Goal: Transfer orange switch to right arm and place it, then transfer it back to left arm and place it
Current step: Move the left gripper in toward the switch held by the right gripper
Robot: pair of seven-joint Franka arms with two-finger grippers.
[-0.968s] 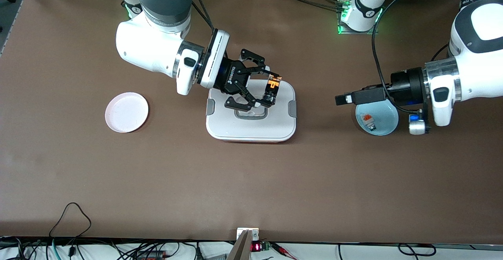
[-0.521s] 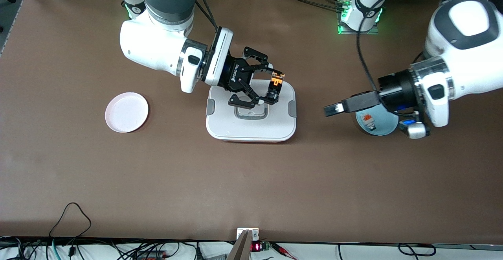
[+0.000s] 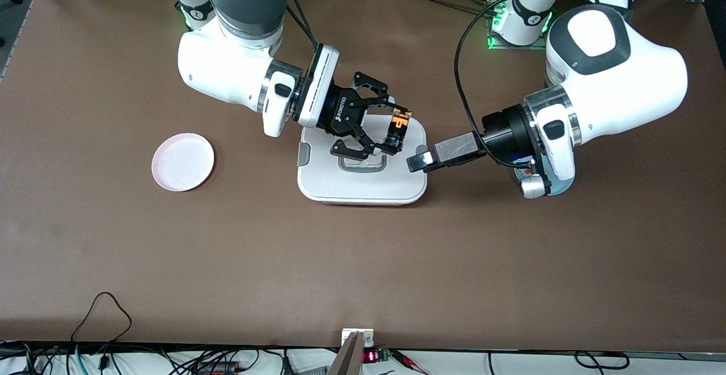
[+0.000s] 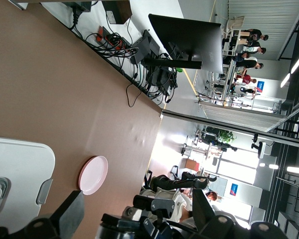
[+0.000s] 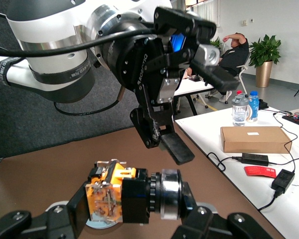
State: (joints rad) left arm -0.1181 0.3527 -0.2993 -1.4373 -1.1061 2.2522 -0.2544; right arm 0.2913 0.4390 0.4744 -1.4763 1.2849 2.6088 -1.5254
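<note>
The orange switch (image 3: pixel 397 127), a tiny black cylinder with amber parts, hangs over the white box (image 3: pixel 363 185). My right gripper (image 3: pixel 395 129) is shut on it. In the right wrist view the switch (image 5: pixel 124 195) sits crosswise between that gripper's fingers (image 5: pixel 74 211), with its silver ring at one end. My left gripper (image 3: pixel 416 162) is open and holds nothing. It is over the edge of the box at the left arm's end and points at the switch. It shows in the right wrist view (image 5: pixel 199 114) just past the switch. In the left wrist view its pads (image 4: pixel 74 214) stand wide apart.
A pink plate (image 3: pixel 183 161) lies toward the right arm's end of the table and also shows in the left wrist view (image 4: pixel 93 174). A blue plate (image 3: pixel 561 185) is mostly hidden under the left arm's wrist. Cables run along the table edge nearest the front camera.
The left arm has swung from over the blue plate toward the box, and its gripper is now at the box's edge. The right gripper, still holding the switch, has shifted only slightly.
</note>
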